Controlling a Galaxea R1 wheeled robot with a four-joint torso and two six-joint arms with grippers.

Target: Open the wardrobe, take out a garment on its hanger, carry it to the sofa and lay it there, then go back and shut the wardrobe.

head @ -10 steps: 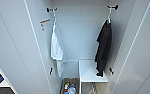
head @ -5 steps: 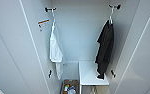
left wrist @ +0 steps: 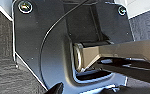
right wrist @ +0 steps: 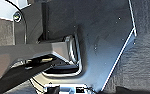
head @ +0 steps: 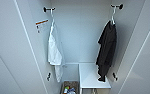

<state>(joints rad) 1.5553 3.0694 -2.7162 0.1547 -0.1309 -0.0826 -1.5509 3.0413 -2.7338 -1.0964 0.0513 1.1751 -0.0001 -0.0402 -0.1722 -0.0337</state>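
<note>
Two doors of the wardrobe (head: 13,50) stand swung wide, their flat white panels framing the head view on either side and leaving the whole interior open between them. Inside, the garment (head: 106,51), a soft black long-sleeved piece falling in loose folds, hangs on the right from the hanger (head: 112,17), whose thin white hook rides on a black rail bracket (head: 117,6) at the top. Its lower hem drapes down to a smooth white inner shelf (head: 91,75) that fills the lower right of the cabinet. On the left a white garment (head: 54,51) hangs from a matching black bracket (head: 48,9), close against the left side wall, where an orange-and-white label (head: 41,25) is stuck. Bare white back wall lies between the two garments, which hang well apart. A low box of small mixed items (head: 69,89) sits on the wardrobe floor beside the shelf. In both wrist views dark, coarse-textured carpet (left wrist: 3,62) shows beside the robot's plate; whether either gripper is clenched or released cannot be told.
</note>
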